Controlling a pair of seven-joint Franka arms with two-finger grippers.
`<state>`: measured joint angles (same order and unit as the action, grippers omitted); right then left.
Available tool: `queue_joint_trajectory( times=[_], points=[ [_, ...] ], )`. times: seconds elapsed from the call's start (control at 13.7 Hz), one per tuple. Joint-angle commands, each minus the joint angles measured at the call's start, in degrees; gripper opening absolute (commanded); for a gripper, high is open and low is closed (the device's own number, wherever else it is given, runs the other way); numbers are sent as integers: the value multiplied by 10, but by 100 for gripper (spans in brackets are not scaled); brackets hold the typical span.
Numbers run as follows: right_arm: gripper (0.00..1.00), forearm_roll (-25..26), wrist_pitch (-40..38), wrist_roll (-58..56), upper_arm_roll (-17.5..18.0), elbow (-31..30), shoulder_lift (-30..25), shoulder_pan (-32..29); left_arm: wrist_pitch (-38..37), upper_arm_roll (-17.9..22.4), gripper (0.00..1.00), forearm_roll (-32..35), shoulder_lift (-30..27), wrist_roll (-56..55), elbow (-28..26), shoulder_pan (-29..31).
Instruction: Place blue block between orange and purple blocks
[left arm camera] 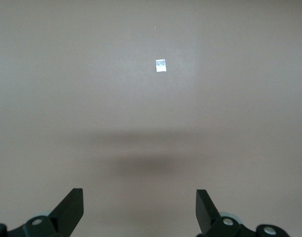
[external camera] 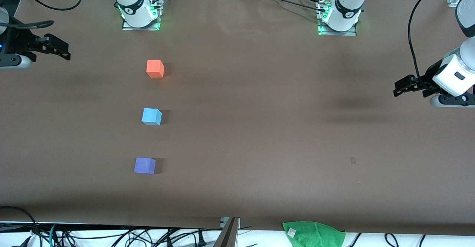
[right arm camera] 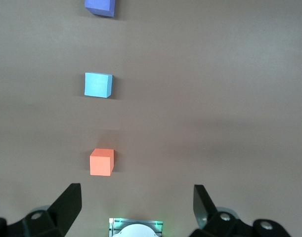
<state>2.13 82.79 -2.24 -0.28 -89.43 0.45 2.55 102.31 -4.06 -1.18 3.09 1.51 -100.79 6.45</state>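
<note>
Three small cubes stand in a line on the brown table, toward the right arm's end. The orange block (external camera: 155, 68) (right arm camera: 102, 162) is nearest the robots' bases. The blue block (external camera: 151, 116) (right arm camera: 98, 85) sits in the middle of the line. The purple block (external camera: 144, 165) (right arm camera: 100, 7) is nearest the front camera. My right gripper (external camera: 61, 48) (right arm camera: 137, 200) hangs open and empty at its end of the table, apart from the cubes. At the other end, my left gripper (external camera: 400, 86) (left arm camera: 139, 202) is open too, over bare table.
A green cloth (external camera: 313, 234) lies at the table's edge nearest the front camera. A small pale mark (external camera: 353, 160) (left arm camera: 161, 65) is on the tabletop toward the left arm's end. The right arm's base (right arm camera: 136, 228) shows between that gripper's jaws. Cables run along the table's edges.
</note>
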Motion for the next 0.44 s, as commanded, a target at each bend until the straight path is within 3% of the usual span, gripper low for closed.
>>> queue_joint_trajectory(
  times=[0.0,0.36],
  points=[
    [100,-11,-4,1,2,8,3,-4,-10,0,100,-4,-8,5,0,1],
    [100,-16,-3,1,-1,8,5,-8,-13,0,100,-3,-17,5,-8,3]
  ],
)
